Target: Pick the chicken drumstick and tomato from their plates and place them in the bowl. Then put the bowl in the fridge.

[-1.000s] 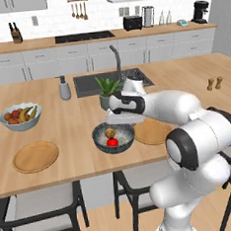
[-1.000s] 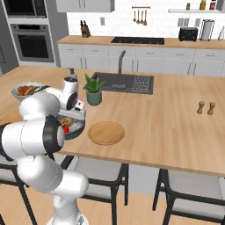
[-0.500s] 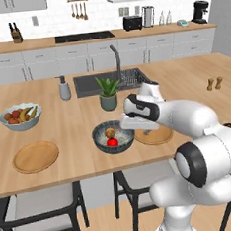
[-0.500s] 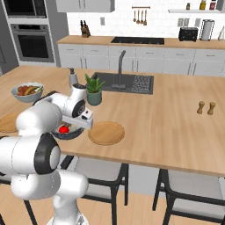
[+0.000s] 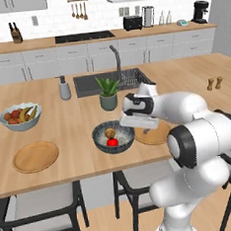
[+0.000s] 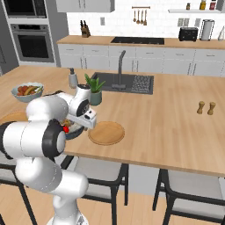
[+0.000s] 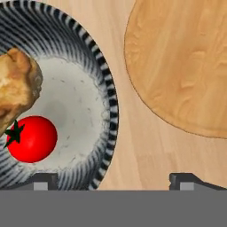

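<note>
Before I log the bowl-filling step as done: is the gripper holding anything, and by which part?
Nothing is held. The gripper is open above the counter, with the tomato and chicken drumstick lying in the bowl.

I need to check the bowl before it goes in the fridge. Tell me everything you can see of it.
The bowl is round, dark grey-blue with pale radial stripes on its wall and a speckled whitish floor, ceramic by its look. It sits upright on the wooden counter, close beside a wooden plate. Inside lie the chicken drumstick and the tomato, touching.
</note>
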### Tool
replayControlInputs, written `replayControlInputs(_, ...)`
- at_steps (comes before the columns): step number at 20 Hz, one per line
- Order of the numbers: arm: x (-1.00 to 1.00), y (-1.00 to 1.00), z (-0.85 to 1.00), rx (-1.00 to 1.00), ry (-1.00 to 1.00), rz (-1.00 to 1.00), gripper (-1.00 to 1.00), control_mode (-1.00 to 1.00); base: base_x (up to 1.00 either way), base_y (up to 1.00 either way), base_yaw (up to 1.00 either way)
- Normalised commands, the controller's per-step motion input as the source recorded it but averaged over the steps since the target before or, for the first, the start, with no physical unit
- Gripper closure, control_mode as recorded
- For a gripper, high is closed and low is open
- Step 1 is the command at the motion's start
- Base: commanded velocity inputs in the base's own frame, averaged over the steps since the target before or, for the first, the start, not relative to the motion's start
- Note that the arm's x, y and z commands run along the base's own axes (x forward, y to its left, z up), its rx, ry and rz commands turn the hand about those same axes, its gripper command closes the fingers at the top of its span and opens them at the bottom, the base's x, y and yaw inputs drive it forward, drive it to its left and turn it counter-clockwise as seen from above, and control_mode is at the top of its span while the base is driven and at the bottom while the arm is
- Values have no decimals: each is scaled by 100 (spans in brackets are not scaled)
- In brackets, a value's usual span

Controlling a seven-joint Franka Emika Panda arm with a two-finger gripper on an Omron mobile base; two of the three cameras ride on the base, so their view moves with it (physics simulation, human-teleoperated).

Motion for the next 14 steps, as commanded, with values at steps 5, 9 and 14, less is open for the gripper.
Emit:
replayControlInputs(5,6,15,-61,0,1,-13,-100,-100,0,0,0)
replayControlInputs(9,19,16,-34,0,0,-9,-100,-100,0,0,0)
replayControlInputs(14,11,22,-22,0,-1,-5,-100,-100,0,0,0)
